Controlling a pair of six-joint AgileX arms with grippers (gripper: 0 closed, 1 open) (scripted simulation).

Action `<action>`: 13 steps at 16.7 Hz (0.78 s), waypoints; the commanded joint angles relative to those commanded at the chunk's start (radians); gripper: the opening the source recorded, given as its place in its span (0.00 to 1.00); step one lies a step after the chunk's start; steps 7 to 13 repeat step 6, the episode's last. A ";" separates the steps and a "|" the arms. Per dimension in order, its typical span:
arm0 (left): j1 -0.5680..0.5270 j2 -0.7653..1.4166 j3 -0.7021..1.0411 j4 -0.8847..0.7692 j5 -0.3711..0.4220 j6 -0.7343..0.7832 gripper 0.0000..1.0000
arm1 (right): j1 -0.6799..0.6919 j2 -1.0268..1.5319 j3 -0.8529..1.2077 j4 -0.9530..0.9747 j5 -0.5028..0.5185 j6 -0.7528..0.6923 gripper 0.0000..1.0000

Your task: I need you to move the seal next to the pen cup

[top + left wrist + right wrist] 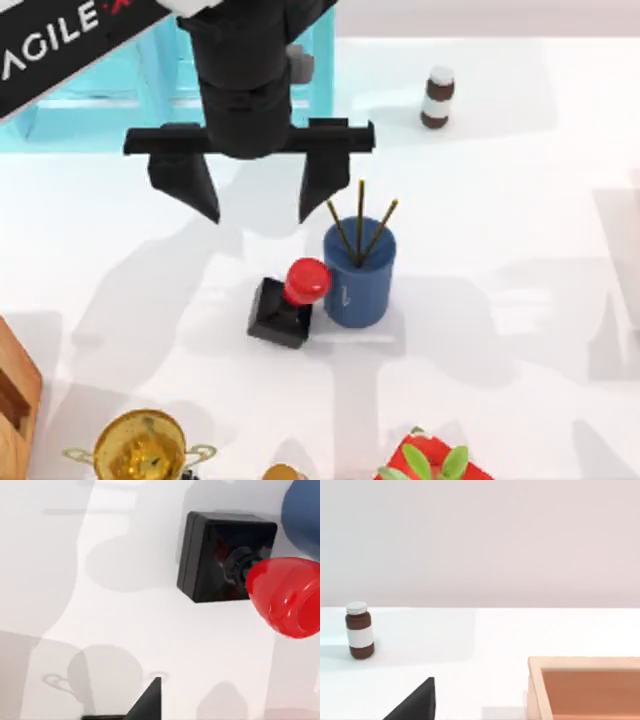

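Observation:
The seal (288, 300), a red knob on a black square block, stands upright on the white table directly left of the pen cup (358, 275). The pen cup is a dark blue cup with three pencils in it. Whether the two touch I cannot tell. My left gripper (262, 205) hangs open and empty above the table, just behind the seal, with nothing between its fingers. The left wrist view looks down on the seal (220, 555), with the pen cup (302, 505) at its side. One dark fingertip (417, 705) of my right gripper shows in the right wrist view.
A brown-and-white bottle (436, 97) stands at the back right. A golden trophy (140, 450) and a red pot with a green plant (430, 465) sit along the front edge. A wooden box (15, 400) is at front left, a pale blue rack (150, 80) at the back left.

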 joint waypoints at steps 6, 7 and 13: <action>0.000 0.000 0.000 0.000 0.000 0.000 1.00 | 0.000 0.000 0.000 0.000 0.000 0.000 1.00; 0.000 0.000 0.000 0.000 0.000 0.000 1.00 | 0.000 0.000 0.000 0.000 0.000 0.000 1.00; 0.000 0.000 0.000 0.000 0.000 0.000 1.00 | 0.000 0.000 0.000 0.000 0.000 0.000 1.00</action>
